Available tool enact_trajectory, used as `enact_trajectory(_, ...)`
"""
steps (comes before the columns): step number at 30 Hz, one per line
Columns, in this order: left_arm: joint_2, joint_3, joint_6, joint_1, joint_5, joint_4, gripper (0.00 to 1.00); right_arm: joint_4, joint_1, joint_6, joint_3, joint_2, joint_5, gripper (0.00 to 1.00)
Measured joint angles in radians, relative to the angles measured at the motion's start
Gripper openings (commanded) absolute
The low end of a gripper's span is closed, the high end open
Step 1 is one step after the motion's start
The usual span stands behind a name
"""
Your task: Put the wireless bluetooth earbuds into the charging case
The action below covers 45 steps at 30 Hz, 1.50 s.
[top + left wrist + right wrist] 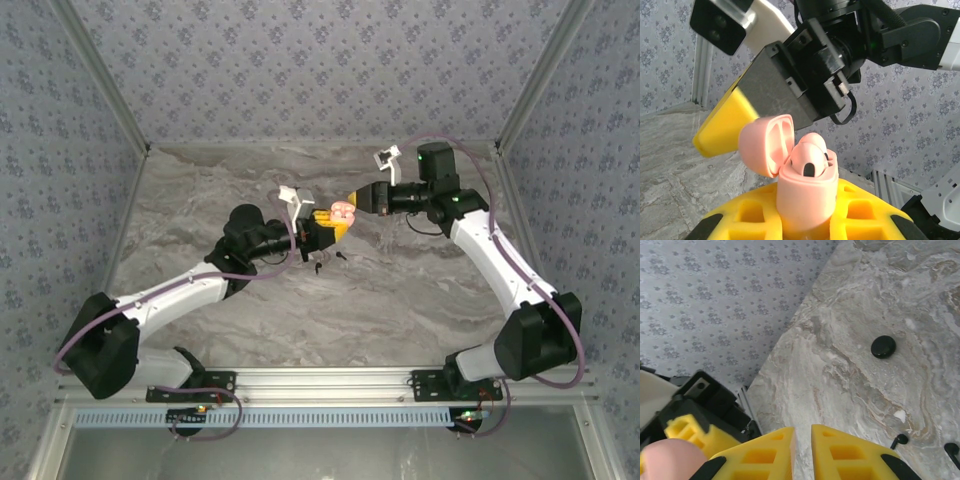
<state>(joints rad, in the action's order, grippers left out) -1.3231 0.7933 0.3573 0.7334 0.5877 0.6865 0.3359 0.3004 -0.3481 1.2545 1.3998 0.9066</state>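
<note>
Pink rounded plastic charging case point(807, 195), its base hidden between the yellow foam pads point(747, 215) of the left gripper point(805, 222), which the frame's lower edge crops. From the right wrist the case point(665, 460) is a blurred pink lump in the corner; one tiny black stemmed earbud point(953, 450) is cut by the right edge. Near the middle of the grey marbled table point(400, 320), dark specks point(341, 257) are too small to identify.

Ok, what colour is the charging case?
Pale pink. The charging case shows best in the left wrist view.
</note>
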Motion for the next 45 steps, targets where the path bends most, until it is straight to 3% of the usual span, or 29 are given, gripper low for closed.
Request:
enact_trajectory(12,-0.042,0.001,0.011,0.0,-0.01,0.014,0.12,-0.019,-0.002,-0.003,-0.001,-0.056,0.06,0.18)
enact_trajectory(32,-0.042,0.001,0.01,0.002,-0.044,-0.013,0.12,0.031,0.008,0.054,-0.002,-0.06,0.053,0.19)
enact_trajectory(45,-0.042,0.001,0.01,0.0,-0.122,-0.047,0.12,0.068,0.035,0.088,-0.003,-0.084,0.033,0.19)
